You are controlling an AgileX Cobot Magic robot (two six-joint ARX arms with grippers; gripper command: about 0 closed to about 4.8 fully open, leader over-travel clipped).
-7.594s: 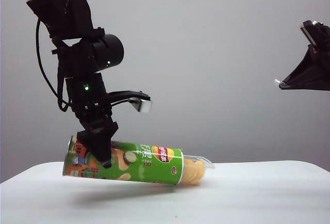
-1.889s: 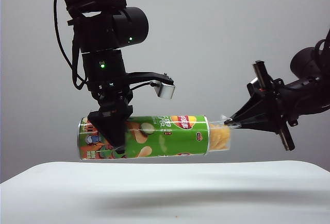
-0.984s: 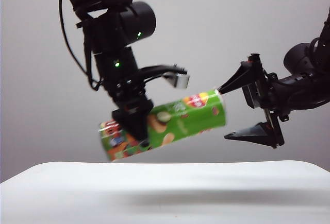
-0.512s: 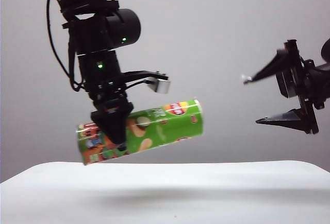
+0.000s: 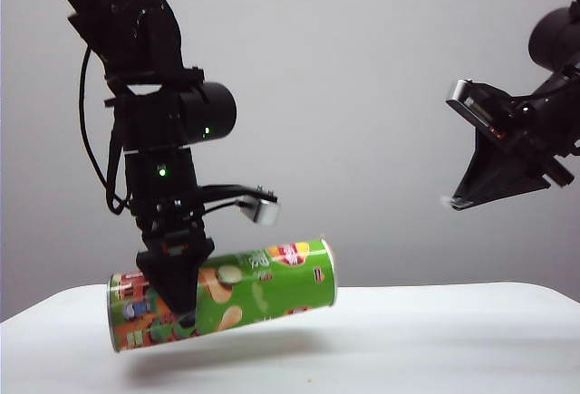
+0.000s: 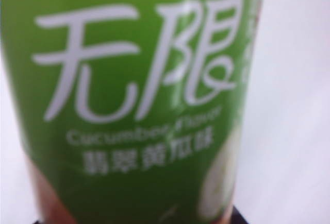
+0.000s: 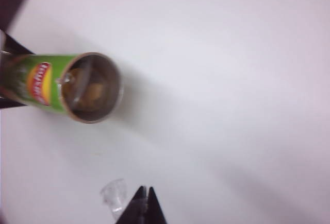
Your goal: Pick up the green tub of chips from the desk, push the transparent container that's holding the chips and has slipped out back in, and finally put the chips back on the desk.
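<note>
My left gripper is shut on the green tub of chips, gripping near its cartoon end. The tub hangs tilted just above the desk, with its cartoon end low and its open end higher. In the left wrist view the tub fills the picture and hides the jaws. The right wrist view looks into the tub's mouth. The chips and the transparent container's rim sit inside it, and nothing sticks out. My right gripper is shut and empty, high at the right, far from the tub.
The white desk spreads wide under both arms. A small clear bit shows beside the right fingertips. A plain grey wall stands behind.
The left arm has carried the tub down and to the left, close to the desk. The right gripper has opened and shut again.
</note>
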